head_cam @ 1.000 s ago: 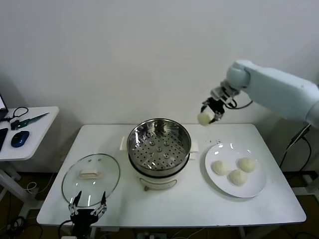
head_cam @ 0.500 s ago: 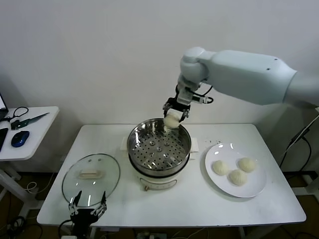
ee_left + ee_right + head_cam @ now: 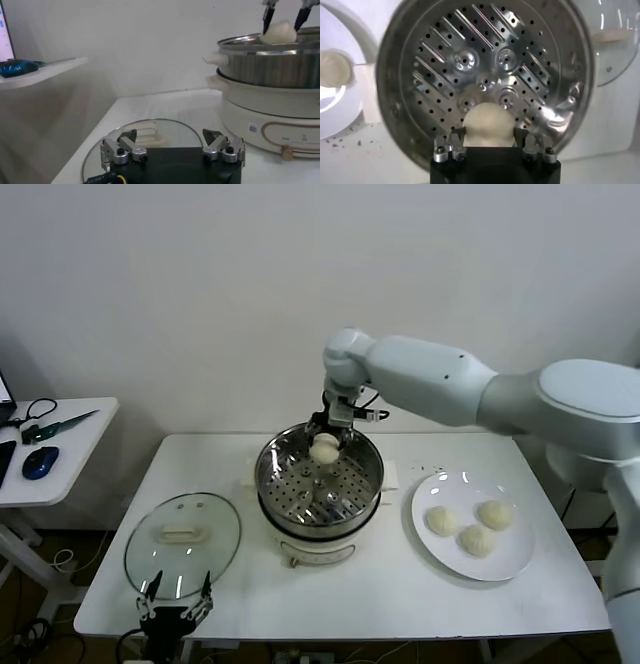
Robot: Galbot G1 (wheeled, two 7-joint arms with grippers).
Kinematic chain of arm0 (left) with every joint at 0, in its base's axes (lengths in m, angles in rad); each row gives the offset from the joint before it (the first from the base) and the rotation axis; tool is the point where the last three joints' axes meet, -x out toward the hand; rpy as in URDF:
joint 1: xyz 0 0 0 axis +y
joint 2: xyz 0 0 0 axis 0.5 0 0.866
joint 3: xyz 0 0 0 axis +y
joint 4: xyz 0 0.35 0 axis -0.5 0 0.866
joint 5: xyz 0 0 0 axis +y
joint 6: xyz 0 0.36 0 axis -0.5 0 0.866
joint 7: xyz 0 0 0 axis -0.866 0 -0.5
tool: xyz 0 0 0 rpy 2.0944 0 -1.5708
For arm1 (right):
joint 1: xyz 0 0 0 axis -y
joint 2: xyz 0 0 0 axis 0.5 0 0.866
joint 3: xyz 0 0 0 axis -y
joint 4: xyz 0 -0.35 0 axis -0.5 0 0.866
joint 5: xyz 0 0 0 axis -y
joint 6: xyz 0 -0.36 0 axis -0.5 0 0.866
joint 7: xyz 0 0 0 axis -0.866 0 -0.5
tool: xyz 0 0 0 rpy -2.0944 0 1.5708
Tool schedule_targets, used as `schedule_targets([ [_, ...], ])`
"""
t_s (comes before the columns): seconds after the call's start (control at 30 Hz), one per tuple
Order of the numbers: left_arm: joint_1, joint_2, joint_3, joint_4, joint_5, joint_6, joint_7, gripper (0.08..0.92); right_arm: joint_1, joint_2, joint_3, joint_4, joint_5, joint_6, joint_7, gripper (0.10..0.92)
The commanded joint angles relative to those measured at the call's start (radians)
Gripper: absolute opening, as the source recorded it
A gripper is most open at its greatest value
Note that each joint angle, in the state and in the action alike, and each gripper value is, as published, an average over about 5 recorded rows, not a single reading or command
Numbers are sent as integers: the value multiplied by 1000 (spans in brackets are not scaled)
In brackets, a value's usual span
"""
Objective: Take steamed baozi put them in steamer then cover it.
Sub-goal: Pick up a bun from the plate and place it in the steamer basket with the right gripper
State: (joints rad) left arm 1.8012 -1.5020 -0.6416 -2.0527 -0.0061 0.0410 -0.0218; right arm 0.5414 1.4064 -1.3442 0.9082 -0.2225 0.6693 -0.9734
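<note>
Above the steamer (image 3: 319, 481), over the far part of its perforated tray, the right tool (image 3: 324, 446) pinches one baozi (image 3: 323, 448) by its sides. Soft, light dough like this probably dents easily, so a gentle side grip seems best. Three more buns (image 3: 478, 529) wait on the plate (image 3: 520, 559). Down at the surface's (image 3: 400, 594) near edge, the left tool (image 3: 176, 599) idles wide beside the glass lid (image 3: 182, 544).

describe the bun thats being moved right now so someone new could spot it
Find the shiny steamer in the middle of the white table. Just above its far rim, the right gripper holds one baozi. Unlike the three buns lying on the plate, it hangs in the air.
</note>
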Motion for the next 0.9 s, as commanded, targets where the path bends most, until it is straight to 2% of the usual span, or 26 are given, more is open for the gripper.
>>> schedule_targets([
  [0.03,0,-2,0,2,-1,-1,-1,823,-85,73,50,-142,-110,51,15,653],
  [0.37,2,0,-3,-4,-12,-1,-2,823,-91,89,59,-175,-101,60,29,658],
  [0.47,3,1,-3,-5,-14,-1,-3,823,-85,85,57,-163,-88,62,45,685],
  [0.57,3,2,-5,-5,-14,-2,-4,823,-56,69,38,-128,-51,64,45,757],
  [0.63,2,2,-5,-7,-14,-2,-5,823,-9,44,6,-87,-2,65,36,804],
  [0.77,3,2,-3,-11,-13,-1,-5,823,114,-32,-64,17,127,58,17,821],
  [0.9,6,-2,-2,-18,-12,0,-5,823,303,-166,-210,176,438,-42,-39,823],
])
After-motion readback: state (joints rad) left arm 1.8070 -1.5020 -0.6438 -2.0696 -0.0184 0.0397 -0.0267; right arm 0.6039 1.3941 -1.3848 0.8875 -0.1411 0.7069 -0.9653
